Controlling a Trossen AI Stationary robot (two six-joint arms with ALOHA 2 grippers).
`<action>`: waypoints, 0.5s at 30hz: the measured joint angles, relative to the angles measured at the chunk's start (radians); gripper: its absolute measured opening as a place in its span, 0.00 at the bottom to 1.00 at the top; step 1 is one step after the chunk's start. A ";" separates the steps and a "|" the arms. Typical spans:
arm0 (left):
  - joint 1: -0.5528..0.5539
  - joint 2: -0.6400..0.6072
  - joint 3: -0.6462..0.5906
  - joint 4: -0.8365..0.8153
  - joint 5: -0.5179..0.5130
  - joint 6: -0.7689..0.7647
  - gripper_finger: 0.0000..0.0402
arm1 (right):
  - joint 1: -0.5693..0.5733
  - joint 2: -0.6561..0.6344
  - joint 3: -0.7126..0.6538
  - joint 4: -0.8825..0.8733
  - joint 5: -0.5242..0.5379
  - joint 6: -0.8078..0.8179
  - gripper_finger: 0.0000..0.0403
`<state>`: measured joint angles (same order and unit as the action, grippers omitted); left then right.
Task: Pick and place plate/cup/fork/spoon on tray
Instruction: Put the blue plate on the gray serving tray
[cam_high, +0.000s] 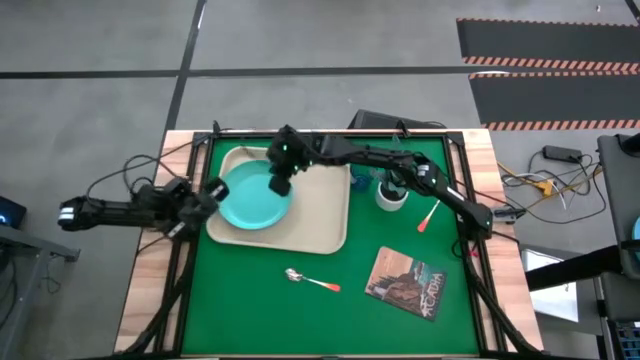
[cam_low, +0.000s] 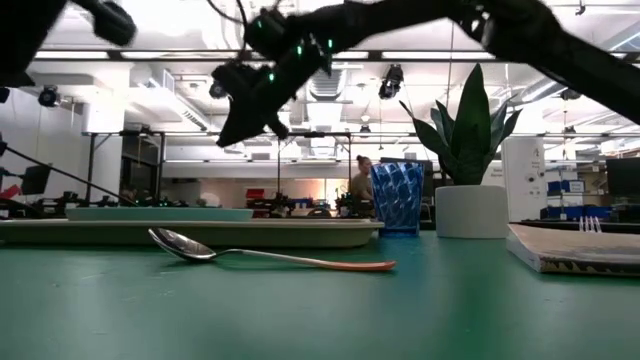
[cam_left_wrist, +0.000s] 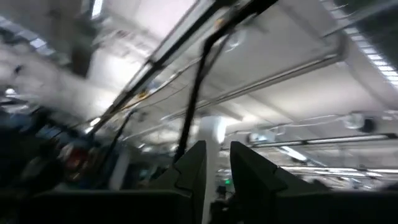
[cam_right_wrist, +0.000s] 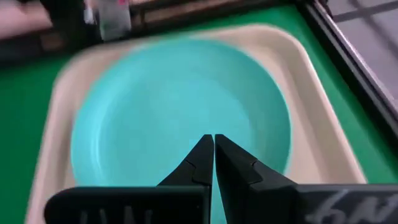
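Note:
The turquoise plate (cam_high: 250, 196) lies flat on the left half of the beige tray (cam_high: 322, 212). My right gripper (cam_high: 279, 186) hangs over the plate's right part, fingers shut and empty; in the low view it (cam_low: 232, 132) is well above the plate (cam_low: 160, 212). In the right wrist view the gripper (cam_right_wrist: 214, 144) points down at the plate (cam_right_wrist: 174, 99). My left gripper (cam_high: 213, 190) is open at the tray's left edge, tipped upward. The spoon (cam_high: 310, 280) lies on the mat near the front. The blue cup (cam_high: 361, 184) stands right of the tray. The fork (cam_high: 430, 214) lies farther right.
A white pot with a green plant (cam_high: 392, 196) stands beside the cup. A picture-covered book (cam_high: 405, 284) lies at the front right. Cables run along the table's far edge and right side. A person (cam_low: 362, 180) shows far off in the room behind.

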<state>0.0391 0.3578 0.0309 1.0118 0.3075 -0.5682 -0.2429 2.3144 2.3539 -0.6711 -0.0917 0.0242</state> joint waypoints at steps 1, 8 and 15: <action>0.000 0.006 0.009 -0.064 -0.043 0.005 0.15 | 0.024 -0.010 -0.001 -0.042 0.044 -0.020 0.02; 0.001 0.073 0.131 -0.585 -0.365 0.111 0.15 | 0.198 -0.071 -0.012 -0.340 0.286 -0.002 0.02; 0.001 0.216 0.284 -0.931 -0.457 0.104 0.15 | 0.373 -0.121 -0.121 -0.385 0.433 0.092 0.02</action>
<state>0.0399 0.5739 0.3145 0.0806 -0.1497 -0.4638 0.1302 2.1937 2.2328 -1.0564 0.3416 0.1166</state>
